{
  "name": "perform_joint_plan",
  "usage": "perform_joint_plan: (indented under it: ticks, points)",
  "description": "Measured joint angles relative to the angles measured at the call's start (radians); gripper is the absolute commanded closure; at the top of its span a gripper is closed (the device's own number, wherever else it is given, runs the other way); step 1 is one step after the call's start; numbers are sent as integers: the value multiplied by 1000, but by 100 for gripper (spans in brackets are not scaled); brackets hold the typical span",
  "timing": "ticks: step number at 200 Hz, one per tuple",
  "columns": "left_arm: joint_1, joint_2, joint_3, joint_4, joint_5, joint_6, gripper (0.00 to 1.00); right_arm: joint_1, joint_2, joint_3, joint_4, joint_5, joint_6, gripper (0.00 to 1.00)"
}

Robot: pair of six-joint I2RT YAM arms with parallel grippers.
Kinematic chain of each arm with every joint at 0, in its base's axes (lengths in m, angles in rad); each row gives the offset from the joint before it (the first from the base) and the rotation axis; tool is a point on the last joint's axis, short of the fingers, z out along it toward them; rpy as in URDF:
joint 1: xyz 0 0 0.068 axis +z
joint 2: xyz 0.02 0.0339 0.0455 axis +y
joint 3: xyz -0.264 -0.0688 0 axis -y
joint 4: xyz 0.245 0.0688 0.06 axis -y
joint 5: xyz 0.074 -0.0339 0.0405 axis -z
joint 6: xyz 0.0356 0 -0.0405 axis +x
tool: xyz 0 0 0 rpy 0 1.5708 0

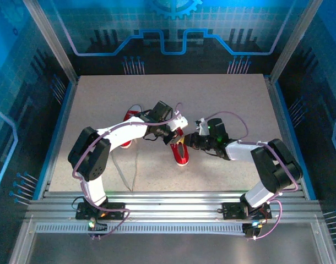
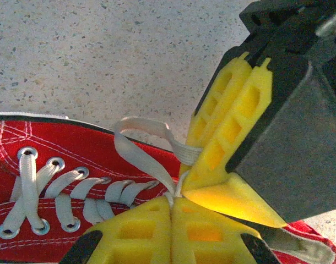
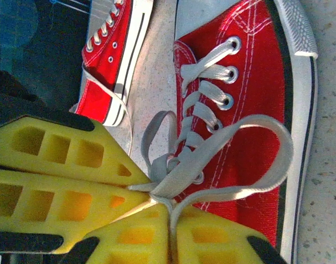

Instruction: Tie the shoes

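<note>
One shoe (image 1: pixel 180 154) lies mid-bench (image 1: pixel 228 104) between your arms, and the other shoe (image 1: pixel 133 114) is near it on the left. Your left gripper (image 2: pixel 172 206) is closed on the laces (image 3: pixel 212 55) right at the crossing above the top eyelets. The right gripper (image 3: pixel 171 208) is clamped on the strand beside it, the tips almost touching. These laces are flat, soft and limp, and will likely slip, so pinch close to the crossing. The shoe looks light and may drag, so pull gently.
</note>
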Motion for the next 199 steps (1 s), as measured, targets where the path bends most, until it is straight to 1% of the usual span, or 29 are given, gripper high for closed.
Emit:
perform_joint_plan:
  ticks: [33, 42, 51, 68, 82, 89, 106, 128, 135, 168, 177, 184, 193, 199]
  points:
    - [0, 0, -2, 1, 0, 0, 93, -3, -3, 0, -4, 1, -14, 100]
    - [0, 0, -2, 2, 0, 0, 90, -3, -8, 0, -11, 3, -19, 100]
    - [0, 0, -4, 6, 0, -1, 85, -3, -14, 0, -16, 4, -23, 100]
    - [0, 0, -13, 18, 0, 1, 67, -3, -25, 0, -29, 8, -34, 100]
    - [2, -5, -26, 30, 1, -21, 56, -3, -27, 0, -34, 8, -40, 100]
    - [3, -10, -33, 31, 1, -25, 53, -3, -27, 0, -38, 8, -42, 100]
    - [10, -40, -60, 48, 0, -53, 49, -3, -27, 0, -44, 8, -48, 100]
    - [31, -127, -125, 91, -1, -101, 49, -3, -27, 0, -46, 8, -52, 100]
    - [37, -157, -148, 108, -5, -116, 50, -3, -27, 0, -47, 8, -53, 100]
    - [48, -291, -264, 169, -37, -212, 66, -3, -27, 0, -51, 8, -56, 100]
    - [39, -319, -302, 197, -55, -257, 70, -3, -27, 0, -51, 8, -56, 100]
    - [26, -335, -329, 212, -76, -289, 71, -3, -27, -1, -51, 8, -56, 100]
    - [-1, -348, -360, 226, -105, -332, 71, -3, -27, -3, -51, 8, -56, 100]
    - [-28, -349, -380, 236, -124, -363, 69, -3, -27, -5, -51, 8, -55, 100]
